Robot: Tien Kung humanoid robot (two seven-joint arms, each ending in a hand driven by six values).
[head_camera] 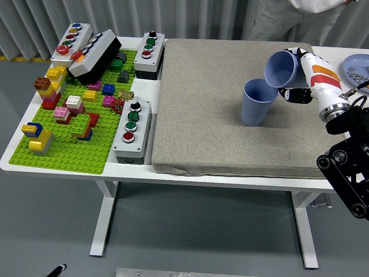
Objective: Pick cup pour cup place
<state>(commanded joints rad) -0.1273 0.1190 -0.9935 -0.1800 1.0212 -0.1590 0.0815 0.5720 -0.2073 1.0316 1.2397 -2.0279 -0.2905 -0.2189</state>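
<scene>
Right hand point(300, 78): enters from the right edge of the frame, white and orange forearm shell above a black arm. Its fingers point(295, 95) are wrapped around a tilted blue cup point(282, 68), mouth turned toward the lower left, rim just over the rim of the standing cup. Most of the fingers are hidden behind the held cup; only dark tips show below it.

Standing blue cup point(258, 102): upright, ribbed, right of centre on the grey mat point(202, 115). Whether the two rims touch cannot be told. Contents of either cup cannot be made out.

Left hand: not visible.

Blue plate point(358, 68): upper right edge, cut off by the frame; small pale items on it too small to identify.

Person point(300, 17): at the far side, top of the frame, only light trousers and the hem of a top visible.

White surface point(17, 161): carries the mat, which covers its centre and right.

Green baseplate point(69, 150): left side, studded with loose coloured bricks point(72, 109).

Button boxes: one grey box point(132, 131) between baseplate and mat at lower left of centre; one point(150, 53) at the mat's upper left corner; one grey box point(71, 42) and a black one point(95, 56) tilted at the upper left.

Room: grey floor, pale vertical slats behind, white table legs below.
</scene>
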